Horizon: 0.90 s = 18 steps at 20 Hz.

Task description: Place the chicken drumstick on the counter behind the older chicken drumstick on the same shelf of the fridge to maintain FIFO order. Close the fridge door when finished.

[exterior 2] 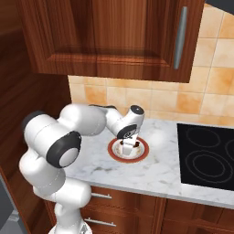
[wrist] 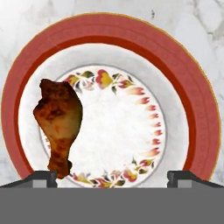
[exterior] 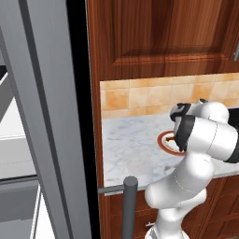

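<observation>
A browned chicken drumstick [wrist: 59, 120] lies on the left part of a white plate with a red rim [wrist: 188, 74], thick end toward the top of the hand view. The plate [exterior 2: 144, 153] sits on the marble counter [exterior 2: 160, 171]. My gripper [wrist: 113, 177] hangs straight above the plate, open, jaws wide apart, the left fingertip [wrist: 41, 177] close to the drumstick's thin end. In the right base view the gripper [exterior 2: 126, 147] is low over the plate. The arm hides most of the plate [exterior: 164, 140] in the left base view. The fridge's black shelf is out of view.
The open grey fridge door [exterior: 42, 140] stands to the left of the counter [exterior: 130, 149], with a dark bar handle [exterior: 130, 205] near the counter's front edge. A black cooktop [exterior 2: 205, 155] lies right of the plate. Wooden wall cabinets [exterior 2: 114, 36] hang above.
</observation>
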{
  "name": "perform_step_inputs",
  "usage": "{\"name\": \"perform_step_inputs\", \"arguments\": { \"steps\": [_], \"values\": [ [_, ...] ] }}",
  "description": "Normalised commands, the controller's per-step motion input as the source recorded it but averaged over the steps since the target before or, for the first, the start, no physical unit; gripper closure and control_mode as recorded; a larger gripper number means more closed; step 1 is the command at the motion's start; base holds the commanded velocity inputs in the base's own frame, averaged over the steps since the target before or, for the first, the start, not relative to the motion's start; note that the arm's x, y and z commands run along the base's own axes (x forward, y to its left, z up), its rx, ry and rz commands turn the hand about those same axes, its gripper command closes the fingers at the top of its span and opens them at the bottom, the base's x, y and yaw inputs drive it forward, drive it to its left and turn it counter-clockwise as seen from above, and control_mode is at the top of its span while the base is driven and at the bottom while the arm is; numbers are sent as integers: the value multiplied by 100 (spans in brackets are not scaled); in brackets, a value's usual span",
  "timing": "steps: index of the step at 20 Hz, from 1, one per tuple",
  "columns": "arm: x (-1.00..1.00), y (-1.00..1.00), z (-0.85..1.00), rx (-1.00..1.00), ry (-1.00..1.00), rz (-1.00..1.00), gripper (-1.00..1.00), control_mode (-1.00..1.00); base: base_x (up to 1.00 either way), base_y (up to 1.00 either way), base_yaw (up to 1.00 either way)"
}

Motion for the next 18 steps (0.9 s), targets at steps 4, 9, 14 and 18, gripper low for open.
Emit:
{"name": "perform_step_inputs", "arguments": {
  "steps": [4,9,14,18],
  "values": [
    [21,0,-14,0,0,-3,-100,-100,0,0,0],
    [23,-4,-20,0,0,-1,-100,-100,0,0,0],
    [35,-12,-23,0,2,0,-100,-100,0,0,0],
    [32,-11,-23,1,3,0,-100,-100,0,0,0]
  ]
}}
